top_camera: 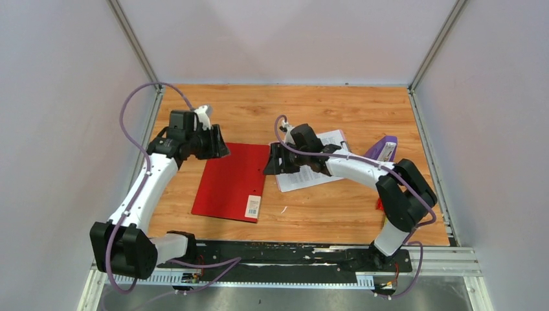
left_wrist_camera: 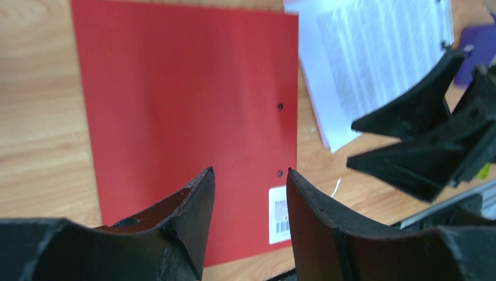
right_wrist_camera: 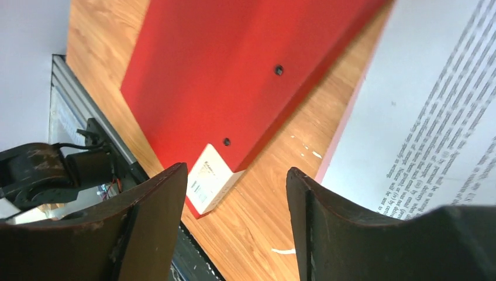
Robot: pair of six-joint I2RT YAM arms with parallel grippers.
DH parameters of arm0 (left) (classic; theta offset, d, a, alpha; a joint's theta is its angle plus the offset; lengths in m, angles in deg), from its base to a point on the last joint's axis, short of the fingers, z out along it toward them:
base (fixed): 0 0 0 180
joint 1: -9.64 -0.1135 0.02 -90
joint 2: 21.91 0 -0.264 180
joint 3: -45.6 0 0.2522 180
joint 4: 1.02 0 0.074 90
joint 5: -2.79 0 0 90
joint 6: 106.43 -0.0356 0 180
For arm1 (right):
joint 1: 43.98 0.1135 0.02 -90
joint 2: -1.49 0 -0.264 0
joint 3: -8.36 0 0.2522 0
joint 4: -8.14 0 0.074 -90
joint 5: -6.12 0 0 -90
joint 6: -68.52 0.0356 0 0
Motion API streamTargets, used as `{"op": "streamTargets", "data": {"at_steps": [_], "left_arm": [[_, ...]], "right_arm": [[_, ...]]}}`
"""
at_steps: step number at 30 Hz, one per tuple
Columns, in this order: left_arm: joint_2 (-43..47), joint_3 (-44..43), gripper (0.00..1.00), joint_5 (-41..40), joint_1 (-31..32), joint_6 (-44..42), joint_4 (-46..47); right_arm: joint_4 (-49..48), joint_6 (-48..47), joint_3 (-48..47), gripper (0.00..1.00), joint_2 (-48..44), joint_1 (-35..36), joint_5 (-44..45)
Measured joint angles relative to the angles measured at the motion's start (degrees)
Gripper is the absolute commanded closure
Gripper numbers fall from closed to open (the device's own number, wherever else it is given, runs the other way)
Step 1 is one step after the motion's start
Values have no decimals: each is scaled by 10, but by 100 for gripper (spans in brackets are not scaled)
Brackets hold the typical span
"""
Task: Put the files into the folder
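On desk [top_camera: 336, 113]: folder [top_camera: 230, 178] stiff card, files [top_camera: 301, 180] floppy (slippery), so I'd pinch an edge. Left pincer [top_camera: 217, 144], right pincer [top_camera: 272, 160] apart.

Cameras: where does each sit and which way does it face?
Top external: above and behind the bases, looking down at the table; left arm and right arm show.
Left wrist: over the red folder; own fingers and the right gripper show.
Right wrist: facing folder and files; own fingers show.
Both wrists share the folder's barcode label.
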Motion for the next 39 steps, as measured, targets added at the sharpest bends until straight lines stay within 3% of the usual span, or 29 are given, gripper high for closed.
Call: {"op": "streamTargets", "data": {"at_steps": [9,26,31,34,37,39], "left_arm": [[11,101,44,0,10,-29,5],[102,137,43,26,10,-22,24],[102,136,42,38,10,-18,22],[102,125,40,45,10,-19,13],[102,100,37,55,10,-20,5],[102,79,34,62,10,-20,3]], "right_arm": [[-68,70,-2,37,122,7,12],[-73,82,-270,43,322,12,-2],[-42,68,-295,36,327,11,-11],[3,39,-289,24,300,5,-5],[59,-6,-253,2,227,-3,14],[96,-43,-212,1,146,-11,40]]}}
